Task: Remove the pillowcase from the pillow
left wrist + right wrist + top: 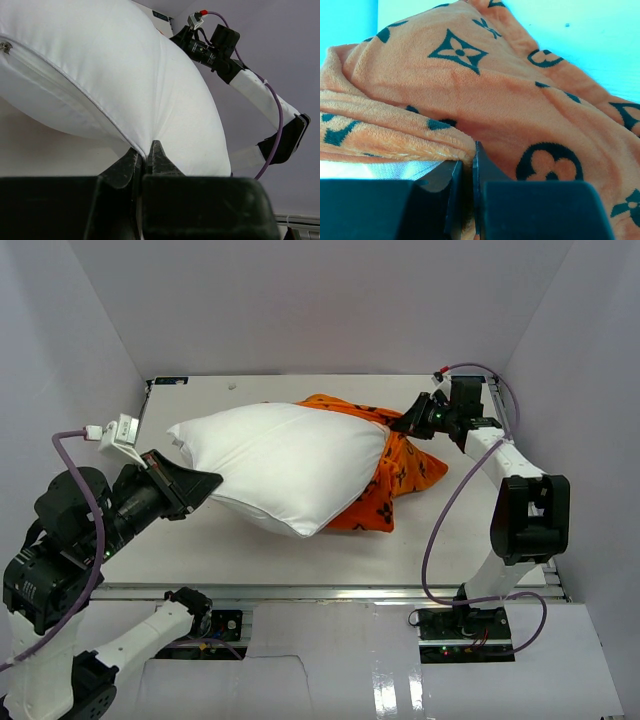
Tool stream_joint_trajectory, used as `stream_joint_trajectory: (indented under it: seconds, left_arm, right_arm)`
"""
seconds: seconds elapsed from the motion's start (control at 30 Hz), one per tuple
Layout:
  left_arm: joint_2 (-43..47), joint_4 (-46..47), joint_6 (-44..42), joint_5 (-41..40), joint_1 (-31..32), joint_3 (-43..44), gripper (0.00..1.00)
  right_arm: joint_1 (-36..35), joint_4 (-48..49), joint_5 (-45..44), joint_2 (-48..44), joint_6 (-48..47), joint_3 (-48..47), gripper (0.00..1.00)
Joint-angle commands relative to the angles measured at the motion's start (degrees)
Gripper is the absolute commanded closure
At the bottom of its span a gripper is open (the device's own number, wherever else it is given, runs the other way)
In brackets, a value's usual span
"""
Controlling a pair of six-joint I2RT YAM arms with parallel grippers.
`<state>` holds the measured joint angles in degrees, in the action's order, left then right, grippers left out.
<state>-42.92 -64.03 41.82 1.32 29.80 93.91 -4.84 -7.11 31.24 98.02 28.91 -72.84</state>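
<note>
table (260, 558), white and walled on three sides, lies beneath everything else. pillow (280, 460), plump and plain white, is held up above its centre, running from the near left toward the far right. most of it is bare, and only its right end sits inside the pillowcase (405, 475). that orange cover with black flower and diamond motifs is bunched around the pillow's right end and spills onto the table at the near right. the left gripper (213, 481) reaches in from the left, its jaws pinched nearly together on the piped seam (107, 117) at the pillow's left near edge. the right gripper (405, 423) comes in from the far right, its jaws closed tight on a fold of the pillowcase. a small metal zipper pull (6, 47) shows on the pillow's seam.
</note>
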Motion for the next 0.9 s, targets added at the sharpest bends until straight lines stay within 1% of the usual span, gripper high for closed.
stream_joint_trajectory:
  seconds: [0.0, 0.07, 0.13, 0.17, 0.2, 0.23, 0.27, 0.3, 0.33, 0.37, 0.4, 0.47, 0.5, 0.53, 0.57, 0.6, 0.63, 0.67, 0.73, 0.77, 0.8, 0.87]
  left_arm:
    - [9.78, 14.01, -0.52, -4.49, -0.53, 9.21, 1.0]
    - [10.66, 16.03, -0.43, -4.83, -0.45, 5.95, 1.0]
    - [11.8, 17.27, -0.34, -6.06, -0.45, -0.37, 1.0]
    - [12.32, 19.45, -0.08, -6.59, -0.53, -3.52, 1.0]
    - [12.94, 20.77, 0.53, -6.6, -0.53, -7.12, 1.0]
    - [13.47, 22.53, 1.06, -6.16, -0.45, -14.9, 1.0]
    - [14.69, 26.37, 1.59, -5.81, -0.53, -18.9, 1.0]
    - [15.23, 28.24, 2.03, -4.93, -0.45, -22.68, 1.0]
    - [15.75, 31.04, 2.47, -4.84, -0.53, -28.81, 1.0]
    - [15.76, 31.77, 2.65, -5.1, -0.53, -31.13, 1.0]
    - [15.67, 32.3, 2.65, -6.49, -0.45, -33.07, 1.0]
    - [15.41, 32.74, 2.39, -8.78, -0.53, -37.19, 1.0]
    - [15.41, 33.0, 2.39, -9.66, -0.45, -38.35, 1.0]
    - [15.41, 33.18, 2.12, -10.98, -0.45, -39.23, 1.0]
    - [15.32, 33.27, 1.95, -11.51, -0.45, -40.28, 1.0]
    - [15.14, 33.27, 1.86, -11.87, -0.45, -40.64, 1.0]
    - [15.06, 33.18, 1.68, -12.04, -0.45, -40.73, 1.0]
    - [15.05, 33.18, 1.42, -11.96, -0.53, -41.08, 1.0]
    - [14.97, 33.27, 1.42, -12.13, -0.53, -41.44, 1.0]
    - [14.71, 33.27, 1.42, -12.05, -0.45, -41.52, 1.0]
    - [14.18, 33.27, 1.51, -12.05, -0.53, -41.79, 1.0]
    - [13.74, 33.36, 1.86, -11.44, -0.53, -42.05, 1.0]
  right_arm:
    - [13.63, 9.31, -36.62, 2.97, -3.94, 1.64, 0.92]
    - [13.54, 10.19, -35.56, 1.83, -4.38, 2.35, 0.92]
    - [13.37, 12.2, -25.4, 1.65, -7.18, 1.48, 0.92]
    - [13.19, 13.52, -20.48, 1.74, -8.24, 0.95, 0.91]
    - [12.23, 14.31, -11.39, 1.91, -8.77, 0.25, 0.89]
    - [11.27, 15.1, -8.51, 1.83, -9.04, -1.15, 0.82]
    - [10.21, 15.81, -6.22, 1.57, -9.91, -1.6, 0.78]
    - [7.68, 15.99, -2.89, 1.48, -10.53, -2.39, 0.75]
    - [6.17, 14.51, -1.55, 1.74, -12.28, -4.57, 0.69]
    - [4.94, 13.28, -0.67, 2.0, -13.16, -5.64, 0.67]
    - [1.19, 11.87, -0.57, 1.92, -13.87, -6.17, 0.6]
    - [-1.74, 7.58, -2.4, -0.18, -15.1, -4.96, 0.45]
    - [-3.84, 7.21, -5.55, -1.59, -15.11, -3.64, 0.32]
    - [-4.64, 6.07, -6.89, -3.25, -15.19, -1.89, 0.27]
    - [-4.91, 5.89, -7.68, -6.84, -14.85, 1.79, 0.22]
    - [-4.91, 5.88, -8.39, -8.53, -14.32, 3.21, 0.14]
    - [-4.91, 5.36, -9.09, -10.46, -14.49, 4.27, 0.07]
    - [-4.83, 3.7, -10.31, -13.44, -14.84, 5.33, 0.03]
    - [-4.91, 0.89, -10.24, -16.96, -16.77, 5.6, 0.01]
    - [-4.91, -0.6, -9.19, -18.2, -17.3, 6.04, 0.04]
    - [-5.0, -1.49, -8.66, -19.6, -17.74, 8.39, 0.04]
    - [-5.35, 1.73, -5.25, -24.77, -17.48, 13.4, 0.04]
